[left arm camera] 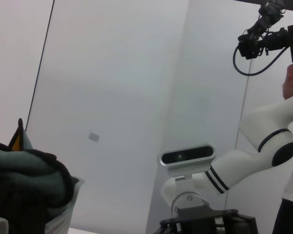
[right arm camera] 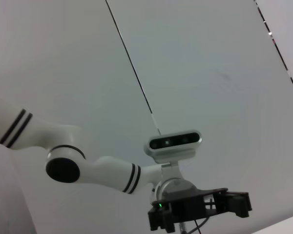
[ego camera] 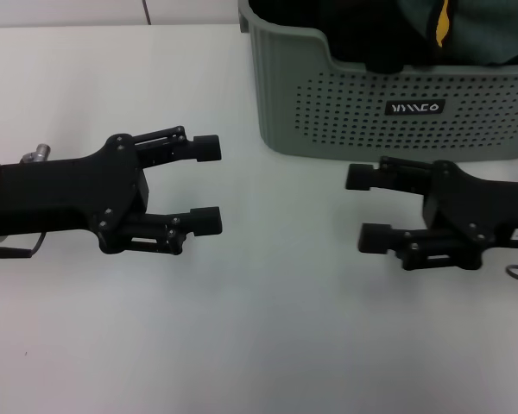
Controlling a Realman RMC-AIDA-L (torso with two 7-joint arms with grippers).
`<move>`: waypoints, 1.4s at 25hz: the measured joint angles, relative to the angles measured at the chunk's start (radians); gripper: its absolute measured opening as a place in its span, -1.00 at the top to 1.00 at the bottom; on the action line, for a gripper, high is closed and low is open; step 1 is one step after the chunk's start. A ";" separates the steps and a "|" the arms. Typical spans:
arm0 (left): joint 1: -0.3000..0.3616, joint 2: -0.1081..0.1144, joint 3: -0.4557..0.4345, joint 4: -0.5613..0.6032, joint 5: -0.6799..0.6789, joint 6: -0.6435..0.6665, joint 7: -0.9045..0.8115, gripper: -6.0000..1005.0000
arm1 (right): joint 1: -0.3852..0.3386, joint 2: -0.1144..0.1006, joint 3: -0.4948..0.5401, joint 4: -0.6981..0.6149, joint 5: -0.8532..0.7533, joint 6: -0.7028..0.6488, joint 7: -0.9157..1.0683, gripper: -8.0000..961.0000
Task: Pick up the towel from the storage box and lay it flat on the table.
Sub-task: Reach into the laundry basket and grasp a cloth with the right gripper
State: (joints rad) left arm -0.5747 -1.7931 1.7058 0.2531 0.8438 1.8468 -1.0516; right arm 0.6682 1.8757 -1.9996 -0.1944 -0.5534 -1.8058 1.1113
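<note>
— White table [ego camera: 268, 345], far edge: the storage box [ego camera: 345, 112] holds the towel [ego camera: 442, 24], a yellow sliver.
— Left gripper [ego camera: 209, 184] and right gripper [ego camera: 367, 205] spread, empty; left wrist view shows heaped cloths.

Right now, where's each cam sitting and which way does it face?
Head: on the head, looking down at the table, storage box, left tool and right tool, both open.
Left wrist: low, facing sideways and up at a wall; shows the right tool and white arm.
Right wrist: same, mirrored; shows the left tool.
Shared: head and left wrist both see the towel in the box.
</note>
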 joint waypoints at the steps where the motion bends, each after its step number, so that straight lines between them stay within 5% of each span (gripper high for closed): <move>1: 0.003 0.000 0.000 0.000 0.000 0.000 0.000 -0.77 | 0.008 0.003 -0.003 0.000 0.000 0.006 0.001 -0.76; 35: 0.009 0.005 -0.019 0.013 0.008 0.000 0.020 -0.75 | 0.010 0.031 0.011 -0.001 0.008 0.067 0.031 -0.75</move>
State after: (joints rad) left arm -0.5656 -1.7884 1.6863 0.2662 0.8517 1.8470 -1.0320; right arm 0.6786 1.9071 -1.9891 -0.1953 -0.5453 -1.7392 1.1420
